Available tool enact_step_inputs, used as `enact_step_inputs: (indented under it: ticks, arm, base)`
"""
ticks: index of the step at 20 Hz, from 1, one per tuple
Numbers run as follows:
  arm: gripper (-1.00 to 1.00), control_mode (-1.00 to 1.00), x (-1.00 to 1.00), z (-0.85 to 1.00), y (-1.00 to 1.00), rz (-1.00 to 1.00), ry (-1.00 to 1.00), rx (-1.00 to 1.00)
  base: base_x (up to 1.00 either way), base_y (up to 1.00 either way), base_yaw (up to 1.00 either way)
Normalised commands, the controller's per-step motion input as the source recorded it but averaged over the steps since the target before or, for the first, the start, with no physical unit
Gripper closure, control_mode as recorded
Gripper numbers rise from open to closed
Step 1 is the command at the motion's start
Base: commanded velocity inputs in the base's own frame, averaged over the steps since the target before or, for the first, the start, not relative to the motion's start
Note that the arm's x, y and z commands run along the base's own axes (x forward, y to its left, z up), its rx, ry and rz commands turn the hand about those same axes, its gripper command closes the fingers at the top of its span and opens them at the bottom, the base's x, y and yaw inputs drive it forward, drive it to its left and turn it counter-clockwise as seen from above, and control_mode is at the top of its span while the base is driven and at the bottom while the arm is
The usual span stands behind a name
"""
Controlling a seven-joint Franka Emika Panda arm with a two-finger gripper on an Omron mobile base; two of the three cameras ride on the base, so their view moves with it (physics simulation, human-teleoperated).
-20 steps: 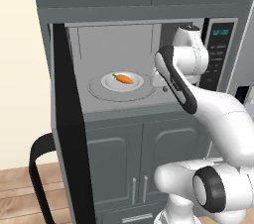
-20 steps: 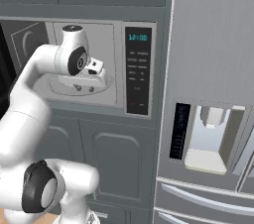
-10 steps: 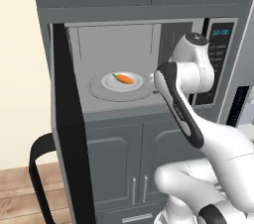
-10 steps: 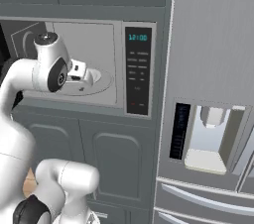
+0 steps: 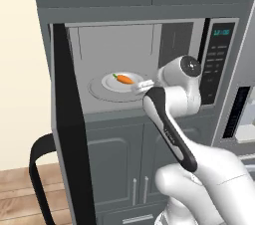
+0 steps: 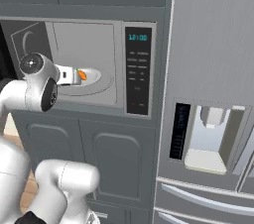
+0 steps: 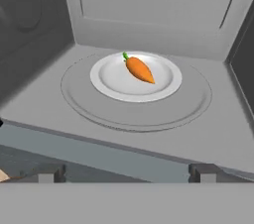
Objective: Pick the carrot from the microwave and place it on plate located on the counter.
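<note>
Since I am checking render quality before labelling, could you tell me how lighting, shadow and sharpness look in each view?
Hand view: even, flat light, the carrot crisp on the white plate, faint shading under it, no glare. Left base view: the microwave cavity evenly lit, its door nearly black. Right base view: soft, slightly blurry edges, the keypad display glowing blue.

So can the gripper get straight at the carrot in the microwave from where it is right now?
Probably yes. The microwave door stands wide open, the gripper is open at the cavity mouth, and the carrot lies uncovered on a white plate on the turntable, with nothing between them.
</note>
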Motion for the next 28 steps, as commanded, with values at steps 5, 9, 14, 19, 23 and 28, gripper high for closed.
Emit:
enact_step_inputs:
  ticks: [5, 9, 14, 19, 23, 28]
  arm:
    - [-1.0, -1.0, 0.76, 0.14, 0.02, 0.0, -0.02, 0.0]
    - [-1.0, -1.0, 0.8, 0.08, 0.03, 0.0, -0.01, 0.0]
    - [-1.0, -1.0, 0.75, 0.01, 0.03, 0.0, 0.1, 0.0]
    - [-1.0, -1.0, 0.42, -0.5, 0.1, 0.0, 0.07, 0.0]
    - [-1.0, -1.0, 0.49, -0.21, 0.23, 0.0, 0.11, 0.0]
    - [-1.0, -1.0, 0.57, 0.0, 0.21, 0.0, 0.07, 0.0]
  base:
    - [0.0, 0.0, 0.0]
    - [0.0, 0.0, 0.0]
    - [0.0, 0.0, 0.0]
    - [0.0, 0.0, 0.0]
    - [0.0, 0.0, 0.0]
    - [0.0, 0.0, 0.0]
